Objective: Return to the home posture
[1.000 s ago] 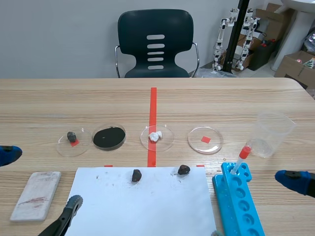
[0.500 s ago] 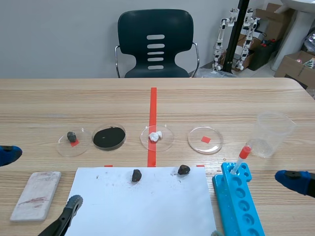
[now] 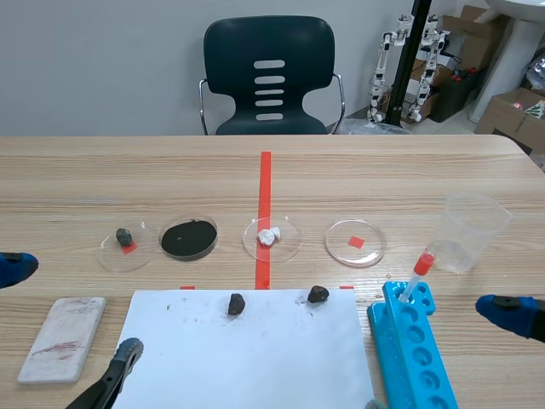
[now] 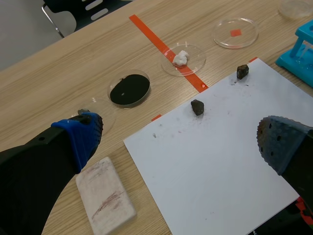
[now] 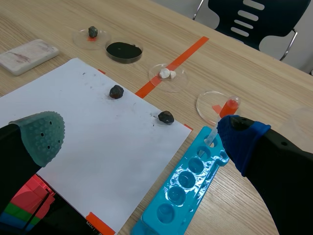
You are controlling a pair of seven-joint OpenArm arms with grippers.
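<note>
Left tool [image 4: 178,137] and right tool [image 5: 141,134], black-fingered, spread wide.

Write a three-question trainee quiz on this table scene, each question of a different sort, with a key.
1. True or false: the left hand and the right hand are both open and hold nothing.
2. How many dark stones lie on the white paper sheet? A one, B two, C four.
3. Fill in the colour: the red-capped tube stands in the ___ plastic tube rack.

Key: 1 true; 2 B; 3 blue.
</note>
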